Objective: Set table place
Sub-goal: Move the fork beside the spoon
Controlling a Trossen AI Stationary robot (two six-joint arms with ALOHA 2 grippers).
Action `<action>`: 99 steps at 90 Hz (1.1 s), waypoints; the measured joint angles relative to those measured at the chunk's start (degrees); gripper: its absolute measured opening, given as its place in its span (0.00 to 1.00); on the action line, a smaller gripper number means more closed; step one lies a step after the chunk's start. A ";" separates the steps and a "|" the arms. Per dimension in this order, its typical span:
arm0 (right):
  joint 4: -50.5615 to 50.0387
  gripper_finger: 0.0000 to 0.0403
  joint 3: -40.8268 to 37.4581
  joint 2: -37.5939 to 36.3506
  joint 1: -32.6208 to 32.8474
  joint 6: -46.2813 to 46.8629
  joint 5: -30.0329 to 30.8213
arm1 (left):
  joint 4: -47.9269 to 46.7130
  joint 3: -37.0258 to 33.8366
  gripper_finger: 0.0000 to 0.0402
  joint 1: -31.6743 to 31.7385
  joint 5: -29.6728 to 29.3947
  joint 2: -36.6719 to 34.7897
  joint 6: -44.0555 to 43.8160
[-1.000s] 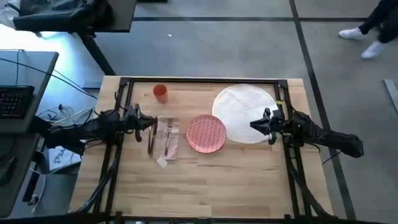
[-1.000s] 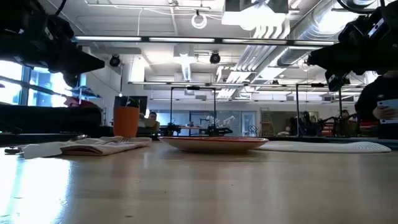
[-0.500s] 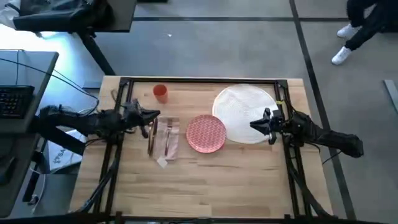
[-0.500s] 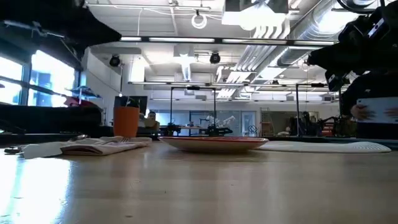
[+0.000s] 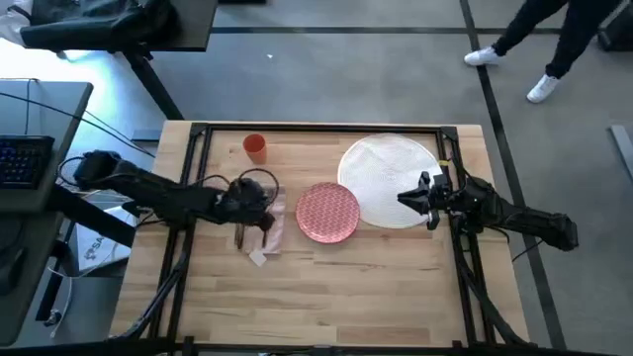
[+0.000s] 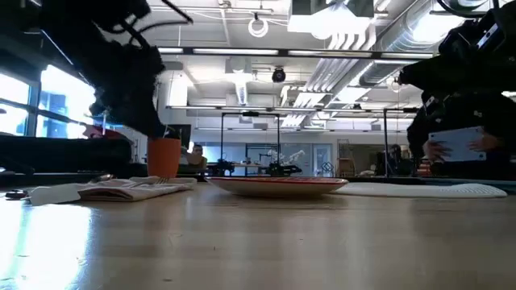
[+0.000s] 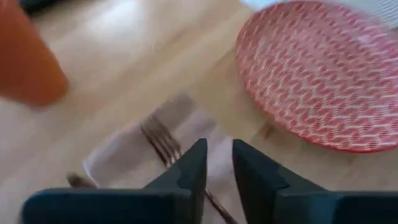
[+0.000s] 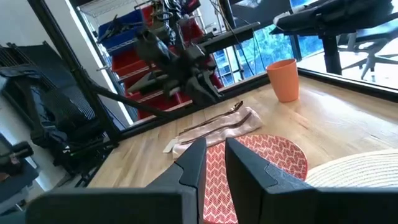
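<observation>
Jaws of the left gripper stood nearly together with only a narrow gap between them, clamped on nothing. They hung just above the pale pink napkin, and the copper fork lay on that cloth directly ahead of the fingertips. The orange cup stood beyond the jaws and off to one side, clear of them. The red-patterned plate lay just beside the napkin on the side away from the left arm, near the jaws but not touching them.

The right gripper was likewise almost closed, a slim gap showing between its fingers, and it held nothing. It was raised over the near rim of the large white placemat. The red-patterned plate lay straight ahead of these jaws, with the napkin, the cutlery and the cup farther on. The left arm was seen across from them.

All items rested on the table. A person was on the floor beyond the table's far right corner.
</observation>
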 joint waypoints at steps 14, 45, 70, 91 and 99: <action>-0.02 0.09 -0.02 0.00 0.00 0.00 0.00 | -0.05 0.13 0.30 1.50 5.30 7.22 -10.34; -0.01 0.09 -0.02 0.02 0.00 0.02 0.00 | 0.05 2.72 0.28 1.53 5.30 17.28 -18.54; -0.02 0.09 0.00 0.02 0.00 0.01 0.02 | -0.14 4.88 0.19 1.98 5.48 18.66 -18.34; 0.01 0.09 -0.02 0.02 -0.02 0.00 0.00 | -0.06 5.29 0.02 2.61 5.41 18.47 -18.31; -0.01 0.09 -0.01 0.02 -0.01 0.00 0.02 | -0.06 5.29 0.01 2.68 5.35 18.47 -18.58</action>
